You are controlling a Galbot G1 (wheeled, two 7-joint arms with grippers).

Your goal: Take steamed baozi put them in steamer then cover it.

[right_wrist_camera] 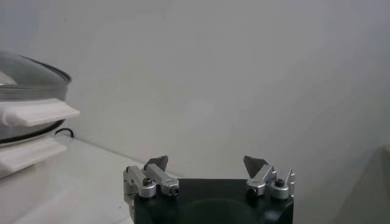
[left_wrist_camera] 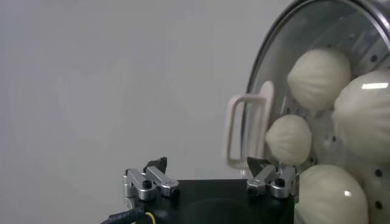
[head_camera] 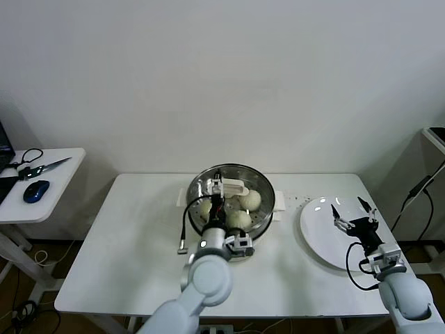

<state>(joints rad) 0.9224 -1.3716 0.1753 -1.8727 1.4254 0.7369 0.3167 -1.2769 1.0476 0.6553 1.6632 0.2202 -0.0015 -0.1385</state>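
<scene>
Baozi: four cream buns [head_camera: 240, 219] lie on the perforated tray inside the steamer, none on the plate.
Left gripper: [head_camera: 217, 197] hangs over the steamer's near half with its fingers spread wide and nothing between them; in its wrist view the buns lie just past one fingertip [left_wrist_camera: 256, 164].
Step in hand: by my reading, the lid is set down and the arm must clear out. Lift straight up before pulling back, so the fingers do not drag the lid or catch the rim.
Right gripper: [head_camera: 352, 211] hovers over the plate, fingers wide, holding nothing.
Plate: white [head_camera: 316, 233], on the table's right part, well apart from the steamer, with no food on it.
Steamer: steel pot [head_camera: 201, 186] mid-table, white handles at its left and right.
Cover: clear glass lid with a white handle, on the pot.
</scene>
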